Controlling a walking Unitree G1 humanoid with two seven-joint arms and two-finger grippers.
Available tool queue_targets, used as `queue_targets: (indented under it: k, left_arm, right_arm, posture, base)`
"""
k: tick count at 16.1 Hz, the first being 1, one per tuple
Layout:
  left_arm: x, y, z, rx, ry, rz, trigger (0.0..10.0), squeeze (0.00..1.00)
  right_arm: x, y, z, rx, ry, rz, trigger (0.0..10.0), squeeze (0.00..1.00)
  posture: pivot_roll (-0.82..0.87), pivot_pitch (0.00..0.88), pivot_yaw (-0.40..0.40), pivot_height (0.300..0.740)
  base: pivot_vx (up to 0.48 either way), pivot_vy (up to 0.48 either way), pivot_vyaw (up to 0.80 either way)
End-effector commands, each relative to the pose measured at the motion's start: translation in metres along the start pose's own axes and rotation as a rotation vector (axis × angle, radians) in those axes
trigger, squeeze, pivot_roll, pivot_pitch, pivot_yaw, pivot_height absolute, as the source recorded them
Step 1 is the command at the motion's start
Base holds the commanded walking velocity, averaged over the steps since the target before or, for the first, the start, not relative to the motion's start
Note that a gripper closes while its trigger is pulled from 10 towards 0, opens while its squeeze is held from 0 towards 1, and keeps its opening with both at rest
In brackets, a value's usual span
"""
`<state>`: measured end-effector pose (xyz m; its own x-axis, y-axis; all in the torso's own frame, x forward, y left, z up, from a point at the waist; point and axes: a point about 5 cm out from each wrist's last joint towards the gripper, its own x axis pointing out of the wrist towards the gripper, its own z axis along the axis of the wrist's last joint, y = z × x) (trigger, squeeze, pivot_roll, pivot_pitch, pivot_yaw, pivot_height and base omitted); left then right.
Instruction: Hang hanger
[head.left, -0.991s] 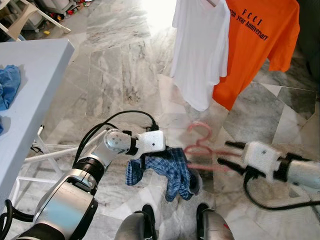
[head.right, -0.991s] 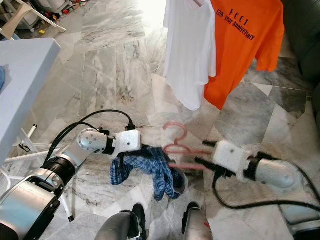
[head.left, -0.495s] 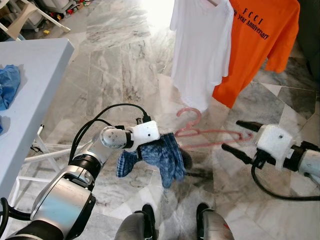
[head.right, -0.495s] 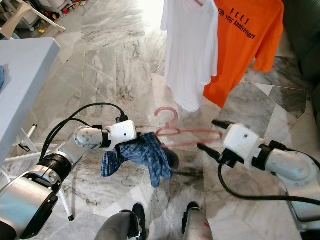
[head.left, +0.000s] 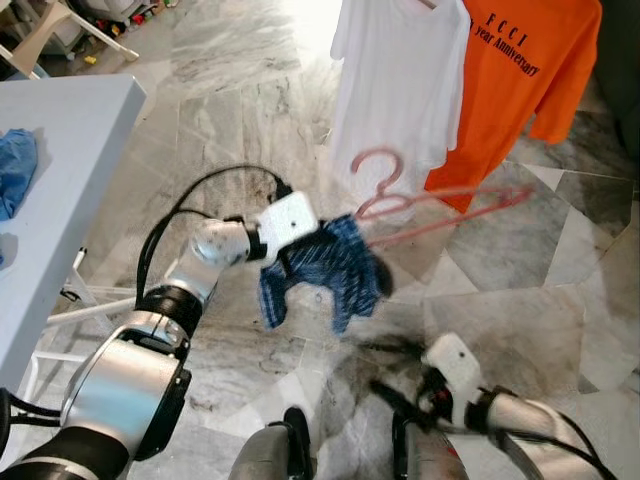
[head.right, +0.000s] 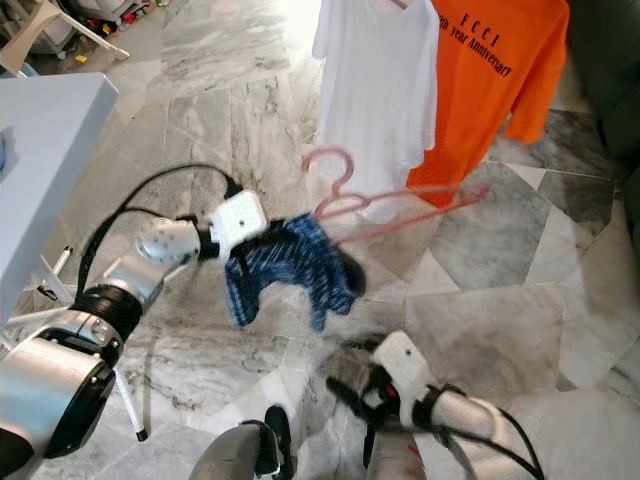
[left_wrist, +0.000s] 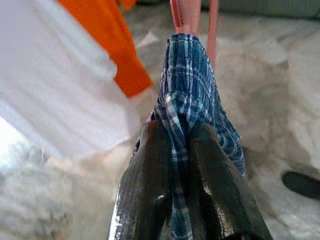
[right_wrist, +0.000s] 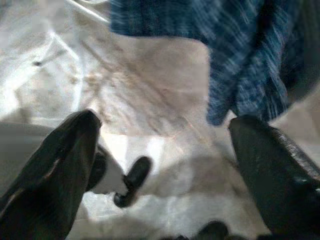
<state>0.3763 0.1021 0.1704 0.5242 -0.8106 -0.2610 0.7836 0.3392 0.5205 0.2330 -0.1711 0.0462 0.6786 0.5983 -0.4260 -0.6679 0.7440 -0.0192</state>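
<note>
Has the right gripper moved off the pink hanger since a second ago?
Yes. The right gripper has dropped away from the pink hanger, down near the robot's feet, with its fingers open. The hanger itself has risen toward the white T-shirt.

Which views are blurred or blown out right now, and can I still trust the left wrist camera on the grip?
Left eye view: pink hanger and right gripper streaked by motion, floor top-centre blown out by glare. Left wrist view: fingers and plaid cloth sharp, shirts behind them soft; the grip reads clearly. Right wrist view: blurred throughout, fingers spread apart.
</note>
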Motion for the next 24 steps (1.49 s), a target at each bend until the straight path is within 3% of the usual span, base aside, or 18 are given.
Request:
queue_targets:
  k: [1,3,6,8,9,10,11,12,15,18,20,24]
  left_arm:
    - [-0.008,0.006,0.001,0.009,-0.02,-0.002,0.0,0.0]
    - [-0.015,0.012,0.009,0.012,-0.07,-0.035,0.0,0.0]
    - [-0.023,0.015,0.013,0.015,-0.107,-0.077,0.0,0.0]
    - [-0.024,0.01,0.018,0.01,-0.155,-0.146,0.0,0.0]
    - [-0.024,0.008,0.023,0.007,-0.185,-0.171,0.0,0.0]
    - [-0.025,0.006,0.025,-0.014,-0.2,-0.202,0.0,0.0]
    - [-0.026,0.006,0.029,-0.002,-0.215,-0.209,0.0,0.0]
    - [-0.027,0.006,0.034,-0.005,-0.243,-0.211,0.0,0.0]
    - [-0.026,0.006,0.046,0.0,-0.292,-0.213,0.0,0.0]
    - [-0.028,0.003,0.055,-0.004,-0.321,-0.224,0.0,0.0]
    - [-0.029,0.004,0.06,-0.004,-0.329,-0.218,0.0,0.0]
    - [-0.032,0.004,0.057,-0.017,-0.309,-0.208,0.0,0.0]
  right_arm:
    - [-0.002,-0.003,-0.013,0.042,0.049,-0.056,10.0,1.0]
    - [0.007,-0.013,-0.017,0.141,0.001,-0.16,10.0,1.0]
    - [0.006,-0.048,-0.013,0.286,-0.098,-0.491,10.0,1.0]
    - [0.004,-0.059,-0.014,0.332,-0.108,-0.584,10.0,1.0]
    - [0.005,-0.062,-0.013,0.345,-0.121,-0.609,10.0,0.93]
    - [0.006,-0.065,-0.008,0.365,-0.152,-0.607,10.0,0.8]
    - [0.009,-0.065,-0.002,0.365,-0.183,-0.591,10.0,0.16]
    - [0.013,-0.066,0.003,0.378,-0.193,-0.57,10.0,0.0]
    - [0.025,-0.064,0.008,0.394,-0.192,-0.515,10.0,0.0]
    - [0.042,-0.048,0.01,0.432,-0.173,-0.381,10.0,0.0]
    - [0.045,-0.041,0.004,0.419,-0.14,-0.336,10.0,0.0]
    - [0.026,-0.066,0.007,0.384,-0.197,-0.519,10.0,0.0]
  posture:
    - [-0.16,0.281,0.15,0.74]
    - [-0.15,0.282,0.142,0.74]
    - [-0.14,0.285,0.137,0.74]
    - [-0.14,0.287,0.137,0.74]
    - [-0.14,0.29,0.136,0.74]
    - [-0.14,0.29,0.134,0.74]
    - [-0.14,0.29,0.134,0.74]
    - [-0.13,0.291,0.124,0.74]
    - [-0.13,0.292,0.119,0.74]
    - [-0.12,0.289,0.113,0.74]
    - [-0.12,0.289,0.107,0.74]
    - [-0.12,0.289,0.109,0.74]
  base:
    - [0.0,0.0,0.0]
    - [0.0,0.0,0.0]
    - [0.0,0.0,0.0]
    - [0.0,0.0,0.0]
    - [0.0,0.0,0.0]
    - [0.0,0.0,0.0]
    - [0.0,0.0,0.0]
    - [0.0,0.0,0.0]
    - [0.0,0.0,0.0]
    - [0.0,0.0,0.0]
    - [0.0,0.0,0.0]
    - [0.0,0.0,0.0]
